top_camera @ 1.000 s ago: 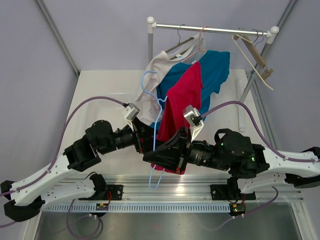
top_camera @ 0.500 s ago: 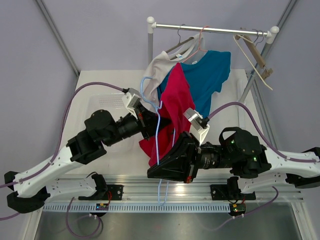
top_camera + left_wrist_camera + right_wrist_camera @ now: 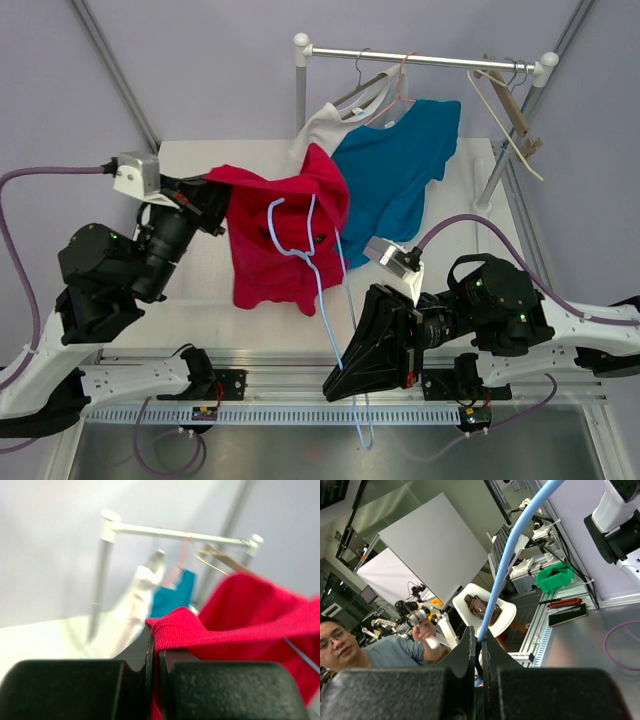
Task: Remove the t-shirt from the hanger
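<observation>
The red t-shirt (image 3: 270, 235) hangs spread out over the left middle of the table, and my left gripper (image 3: 218, 192) is shut on its ribbed edge (image 3: 200, 630). The light blue wire hanger (image 3: 322, 268) still threads through the shirt. Its long wire runs down past the table's near edge. My right gripper (image 3: 340, 382) is shut on that blue hanger wire (image 3: 515, 560), which passes between its closed jaws (image 3: 479, 642). In the left wrist view the left gripper (image 3: 155, 647) pinches red cloth between its closed jaws.
A white clothes rail (image 3: 420, 60) stands at the back of the table. On it hang a teal t-shirt (image 3: 400, 165), a pale grey shirt (image 3: 322, 122) and bare wooden hangers (image 3: 512, 112). The rail's posts (image 3: 300, 80) rise at both ends.
My left gripper has shut on the red t-shirt and swung it left and back. The right gripper has drawn the blue hanger toward the near edge, so the shirt has spread out.
</observation>
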{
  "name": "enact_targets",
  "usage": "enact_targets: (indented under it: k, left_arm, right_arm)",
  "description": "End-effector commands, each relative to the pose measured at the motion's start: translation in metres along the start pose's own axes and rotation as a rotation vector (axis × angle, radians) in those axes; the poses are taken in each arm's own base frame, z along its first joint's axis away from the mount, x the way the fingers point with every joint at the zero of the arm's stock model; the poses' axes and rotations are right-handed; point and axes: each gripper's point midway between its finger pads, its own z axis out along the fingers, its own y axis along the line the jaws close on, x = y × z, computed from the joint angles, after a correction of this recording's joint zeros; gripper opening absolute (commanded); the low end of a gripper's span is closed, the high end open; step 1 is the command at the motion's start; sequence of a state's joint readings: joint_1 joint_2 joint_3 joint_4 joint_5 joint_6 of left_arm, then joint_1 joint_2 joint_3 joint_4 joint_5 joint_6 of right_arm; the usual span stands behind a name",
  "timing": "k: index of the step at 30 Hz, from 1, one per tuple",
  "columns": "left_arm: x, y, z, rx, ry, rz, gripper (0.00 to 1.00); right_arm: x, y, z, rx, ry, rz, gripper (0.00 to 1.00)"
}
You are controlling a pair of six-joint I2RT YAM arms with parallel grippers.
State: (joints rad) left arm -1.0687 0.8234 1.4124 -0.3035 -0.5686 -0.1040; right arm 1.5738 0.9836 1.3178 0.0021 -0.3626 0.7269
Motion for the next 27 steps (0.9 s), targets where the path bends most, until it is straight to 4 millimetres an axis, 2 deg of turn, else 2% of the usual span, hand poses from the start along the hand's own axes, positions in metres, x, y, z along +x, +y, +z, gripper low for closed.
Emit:
enact_targets:
  k: [1, 2, 3, 5, 6, 7, 8, 9, 10, 11, 12, 14, 15, 16, 18, 19, 20, 23, 27]
  left_arm:
    - [-0.039, 0.056, -0.006, -0.289, -0.095, 0.118, 0.00]
    - [-0.045, 0.059, -0.006, -0.304, -0.107, 0.115, 0.00]
    - [-0.047, 0.063, -0.002, -0.333, -0.103, 0.151, 0.00]
    - [-0.053, 0.074, 0.005, -0.386, -0.099, 0.195, 0.00]
    - [-0.066, 0.071, 0.009, -0.375, -0.120, 0.187, 0.00]
    - [-0.058, 0.069, 0.025, -0.381, -0.093, 0.213, 0.00]
    - [-0.068, 0.074, 0.030, -0.398, -0.109, 0.215, 0.00]
    - [-0.068, 0.076, 0.039, -0.408, -0.104, 0.224, 0.00]
    - [-0.056, 0.079, 0.061, -0.426, -0.069, 0.249, 0.00]
    - [-0.057, 0.091, 0.069, -0.460, -0.057, 0.267, 0.00]
    - [-0.079, 0.094, 0.071, -0.483, -0.099, 0.253, 0.00]
    - [-0.087, 0.110, 0.084, -0.522, -0.112, 0.233, 0.00]
    - [-0.099, 0.111, 0.082, -0.524, -0.139, 0.217, 0.00]
    - [-0.127, 0.114, 0.074, -0.539, -0.205, 0.201, 0.00]
    - [-0.159, 0.117, 0.061, -0.580, -0.274, 0.210, 0.00]
    - [-0.191, 0.113, 0.045, -0.589, -0.351, 0.203, 0.00]
    - [-0.200, 0.110, 0.039, -0.583, -0.379, 0.213, 0.00]
    - [-0.211, 0.109, 0.029, -0.582, -0.415, 0.205, 0.00]
    - [-0.206, 0.109, 0.034, -0.575, -0.403, 0.220, 0.00]
  right_arm:
    - [-0.019, 0.059, -0.018, -0.167, -0.003, -0.040, 0.00]
    - [-0.018, 0.061, -0.018, -0.178, 0.000, -0.051, 0.00]
    - [-0.021, 0.077, -0.018, -0.222, 0.001, -0.059, 0.00]
    - [-0.023, 0.093, -0.016, -0.277, 0.011, -0.101, 0.00]
    - [-0.026, 0.106, -0.010, -0.317, 0.018, -0.111, 0.00]
    - [-0.024, 0.114, -0.008, -0.358, 0.039, -0.119, 0.00]
    - [-0.027, 0.126, 0.000, -0.412, 0.048, -0.129, 0.00]
    - [-0.026, 0.131, 0.003, -0.443, 0.064, -0.134, 0.00]
    - [-0.024, 0.137, 0.004, -0.475, 0.083, -0.139, 0.00]
    - [-0.022, 0.136, 0.011, -0.487, 0.093, -0.140, 0.00]
    - [-0.026, 0.143, 0.009, -0.506, 0.088, -0.149, 0.00]
    - [-0.029, 0.139, 0.006, -0.466, 0.072, -0.176, 0.00]
    - [-0.030, 0.134, 0.003, -0.430, 0.062, -0.187, 0.00]
    - [-0.035, 0.122, 0.004, -0.356, 0.029, -0.195, 0.00]
    - [-0.044, 0.120, -0.014, -0.307, -0.036, -0.212, 0.00]
    - [-0.049, 0.117, -0.019, -0.285, -0.065, -0.238, 0.00]
    - [-0.050, 0.113, -0.030, -0.255, -0.083, -0.244, 0.00]
    - [-0.055, 0.089, -0.037, -0.121, -0.127, -0.272, 0.00]
    - [-0.055, 0.061, -0.035, 0.010, -0.137, -0.284, 0.00]
